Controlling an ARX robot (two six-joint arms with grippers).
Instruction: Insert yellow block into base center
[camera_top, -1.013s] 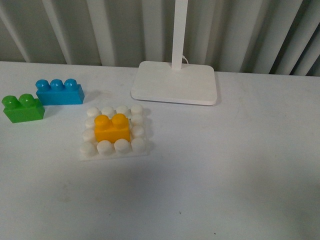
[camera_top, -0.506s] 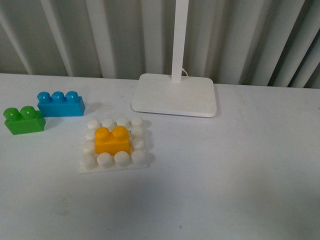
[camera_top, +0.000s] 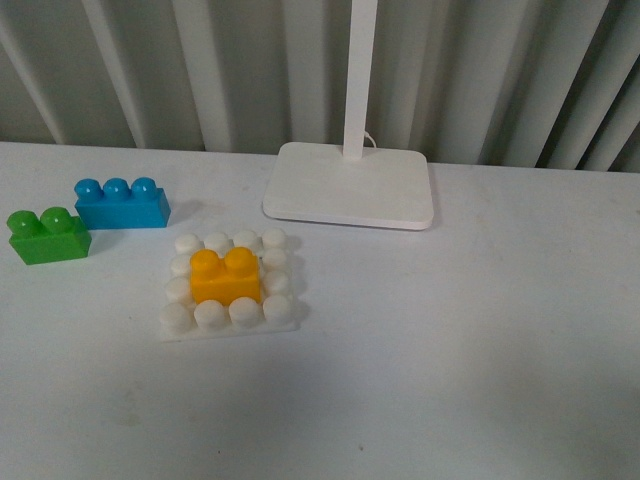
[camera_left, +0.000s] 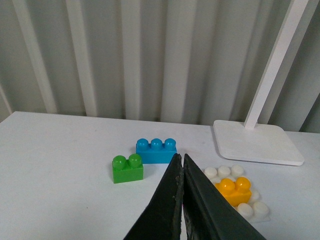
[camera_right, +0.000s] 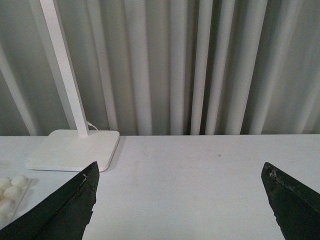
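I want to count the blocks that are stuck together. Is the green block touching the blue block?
Apart. In the left wrist view the green block stands in front of the blue block and hides its lower left corner; the front view shows the same.

Bare counter (camera_top: 450, 350) lies open right of the base (camera_top: 228, 322); lamp foot (camera_top: 350, 186) stands behind, green brick (camera_top: 47, 236) and blue brick (camera_top: 121, 203) left.

Bricks: one yellow block (camera_top: 225, 277), one green brick (camera_top: 47, 236), one blue brick (camera_top: 121, 203). Plates: one base (camera_top: 229, 325). Lamps: one lamp foot (camera_top: 349, 187) with pole. Tables: one table (camera_top: 450, 340).
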